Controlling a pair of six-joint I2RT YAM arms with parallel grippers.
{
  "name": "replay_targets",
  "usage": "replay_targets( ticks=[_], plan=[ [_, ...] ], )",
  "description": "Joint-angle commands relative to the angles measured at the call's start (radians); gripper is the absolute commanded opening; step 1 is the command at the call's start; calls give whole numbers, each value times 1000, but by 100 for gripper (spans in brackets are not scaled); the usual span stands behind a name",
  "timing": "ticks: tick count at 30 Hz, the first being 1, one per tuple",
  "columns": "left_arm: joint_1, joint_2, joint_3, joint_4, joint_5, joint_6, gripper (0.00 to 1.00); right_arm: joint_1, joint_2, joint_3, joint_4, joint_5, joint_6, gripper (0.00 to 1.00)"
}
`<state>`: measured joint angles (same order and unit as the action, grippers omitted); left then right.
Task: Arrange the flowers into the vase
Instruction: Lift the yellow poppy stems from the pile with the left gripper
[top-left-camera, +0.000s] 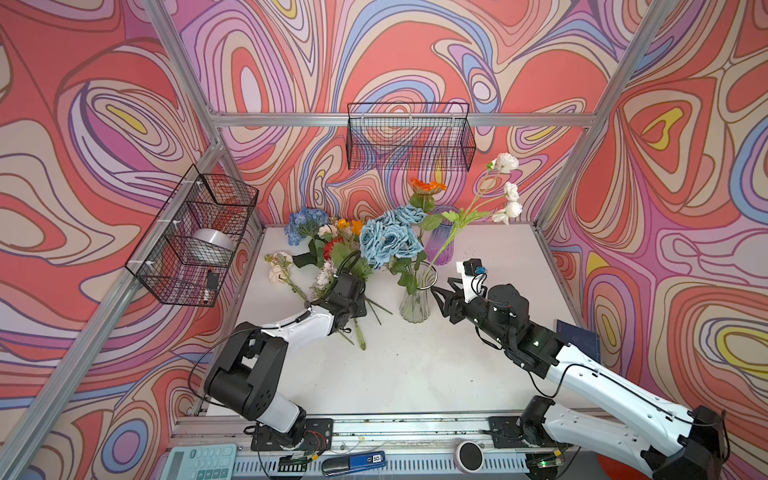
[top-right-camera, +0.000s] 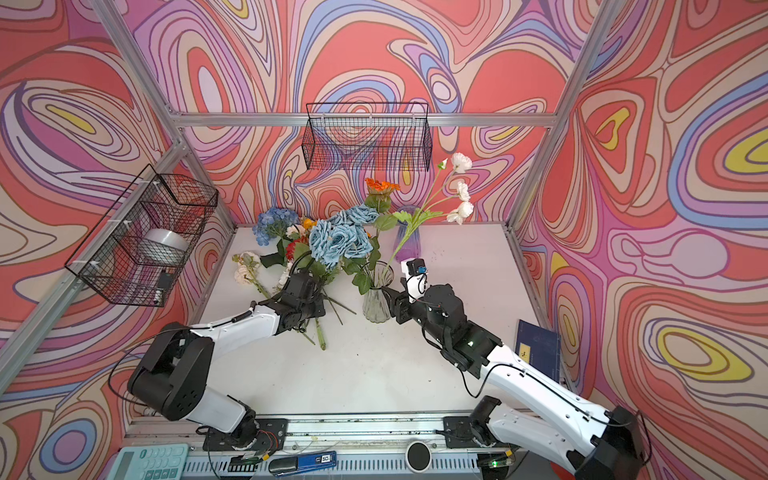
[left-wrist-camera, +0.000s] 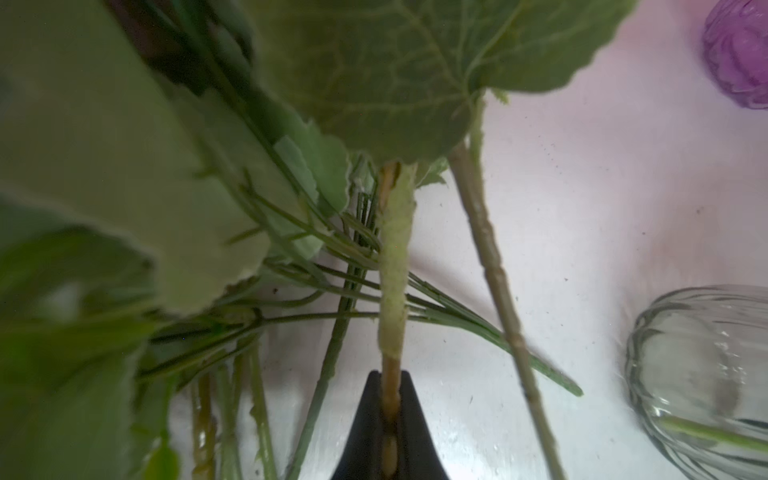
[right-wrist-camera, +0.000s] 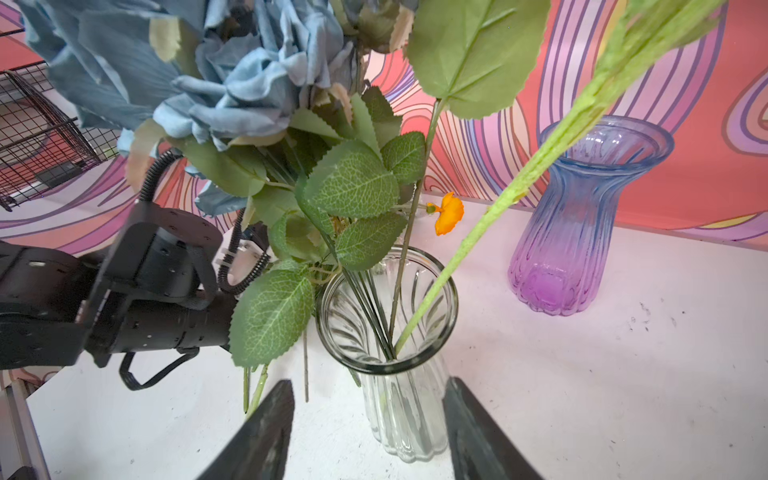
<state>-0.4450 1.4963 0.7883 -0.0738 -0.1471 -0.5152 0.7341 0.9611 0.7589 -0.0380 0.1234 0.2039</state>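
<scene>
The clear glass vase (top-left-camera: 417, 307) stands mid-table and holds blue roses (top-left-camera: 388, 241), an orange flower (top-left-camera: 428, 185) and a white spray (top-left-camera: 508, 189). More flowers (top-left-camera: 316, 249) lie in a pile to its left, among them a blue hydrangea (top-left-camera: 305, 222). My left gripper (left-wrist-camera: 390, 395) is down in that pile, shut on one pale green stem (left-wrist-camera: 392, 291); leaves hide its head. My right gripper (right-wrist-camera: 371, 382) is open, with one finger on each side of the vase (right-wrist-camera: 401, 415) at about rim height, the left finger clearly apart from the glass.
A purple-blue vase (top-left-camera: 440, 245) stands empty behind the clear one. Wire baskets hang on the back wall (top-left-camera: 409, 137) and the left wall (top-left-camera: 195, 232). A blue book (top-left-camera: 578, 337) leans at the table's right edge. Loose stems (top-left-camera: 360, 332) lie beside the left gripper.
</scene>
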Motion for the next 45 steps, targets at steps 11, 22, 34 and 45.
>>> replay_targets(
  ticks=[11,22,34,45],
  plan=[
    [13,-259,34,-151,-169,153,0,0,0,17,27,22,-25,60],
    [68,-476,-99,90,104,41,0,0,-7,46,-19,18,-47,60],
    [188,-591,-110,200,223,-115,0,0,-13,93,-25,-20,-50,60],
    [187,-694,-72,290,230,-174,0,0,62,230,-4,-217,-55,60]
  ],
)
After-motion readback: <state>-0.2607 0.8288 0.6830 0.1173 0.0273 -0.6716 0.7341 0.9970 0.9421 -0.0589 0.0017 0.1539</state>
